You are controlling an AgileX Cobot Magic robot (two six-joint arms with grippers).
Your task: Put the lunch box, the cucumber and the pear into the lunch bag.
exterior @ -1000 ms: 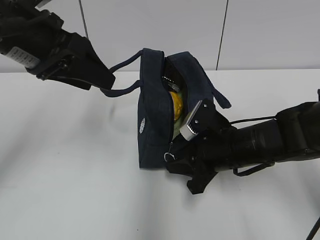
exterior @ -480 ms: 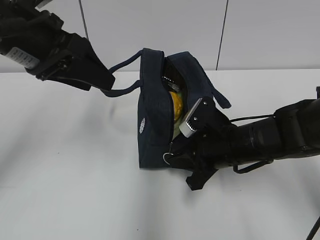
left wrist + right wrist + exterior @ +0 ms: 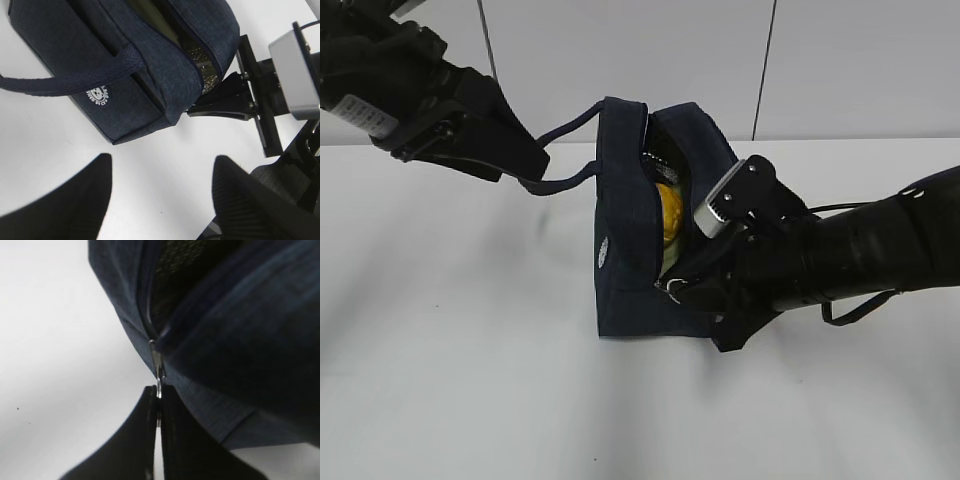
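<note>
Seemingly everything's packed: from outside, the lunch bag [image 3: 625, 235] stands mid-table, pear [image 3: 669, 213] showing inside. Left wrist: left gripper [image 3: 160, 200] spread wide at six o'clock. Right wrist: right gripper [image 3: 159, 407] pinches the zipper pull [image 3: 158, 372]; zipping comes next.

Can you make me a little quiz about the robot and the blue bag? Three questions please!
1. True or false: the lunch bag is zipped all the way shut.
2. What does the right gripper pinch between its jaws?
A. a bag handle
B. the zipper pull
C. the pear
3. Fill in: the left gripper is beside the bag's loop ______.

Key:
1. False. The top gapes open and the yellow pear shows inside.
2. B. The jaws are closed on the metal pull.
3. handle. The jaws do not grip it.
</note>
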